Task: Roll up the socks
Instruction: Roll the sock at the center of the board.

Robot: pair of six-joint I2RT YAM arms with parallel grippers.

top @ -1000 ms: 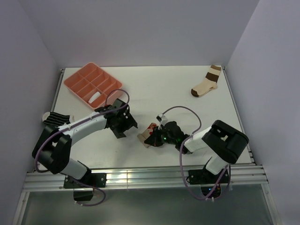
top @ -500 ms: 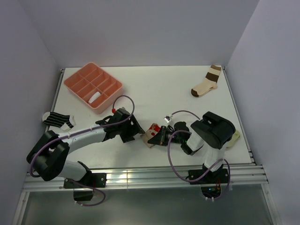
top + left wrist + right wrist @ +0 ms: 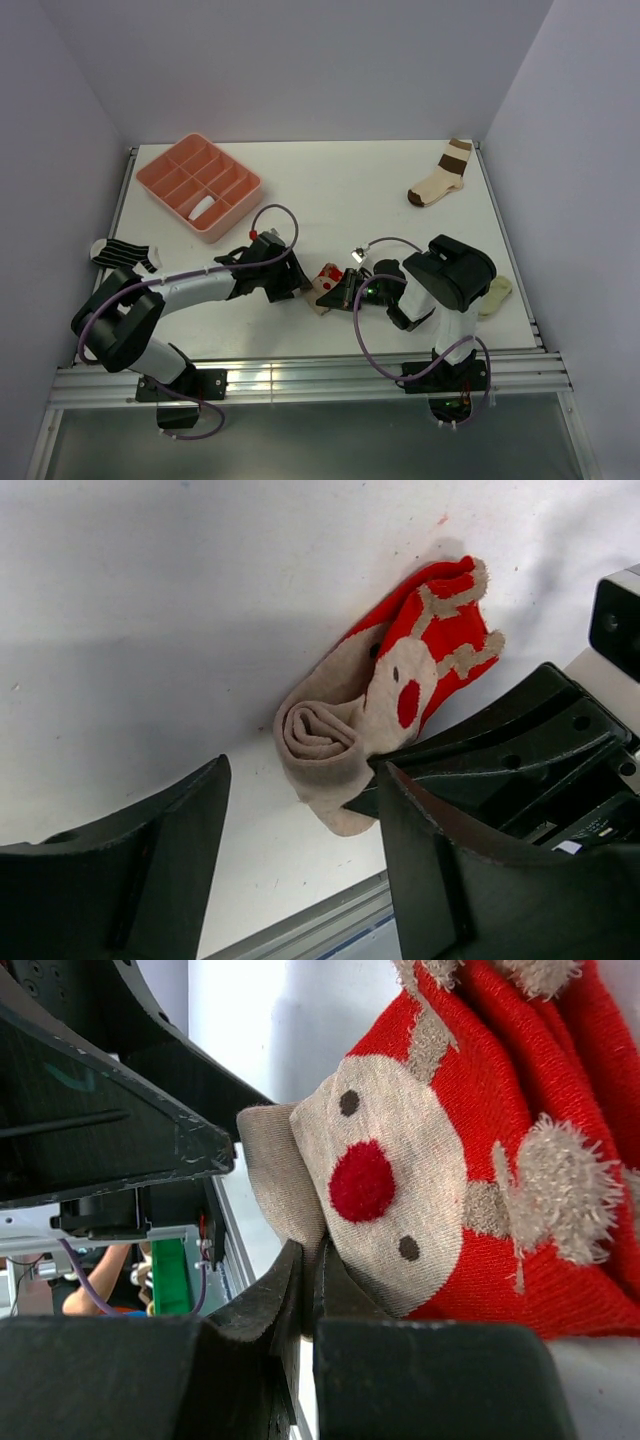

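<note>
The tan sock with a red end [image 3: 325, 283] lies near the table's front middle, its tan end rolled into a coil [image 3: 318, 732]. My right gripper [image 3: 308, 1272] is shut on a fold of its tan fabric [image 3: 275, 1180], coming in from the right [image 3: 347, 291]. My left gripper [image 3: 300, 880] is open just left of the sock [image 3: 296, 284]. Its fingers [image 3: 150, 880] stand either side of the coil's near end without touching it. A black-and-white thin-striped sock [image 3: 125, 254] lies flat at the far left edge.
An orange compartment tray [image 3: 232, 200] at the back left holds a small white roll [image 3: 203, 207]. A cream sock with broad brown bands [image 3: 440, 178] lies at the back right. A pale yellowish lump [image 3: 495, 295] sits by the right arm. The metal front rail [image 3: 300, 378] is close.
My left gripper has moved right up to the sock and its jaws have narrowed. The right arm has folded in closer, still gripping the sock, which shifted slightly.
</note>
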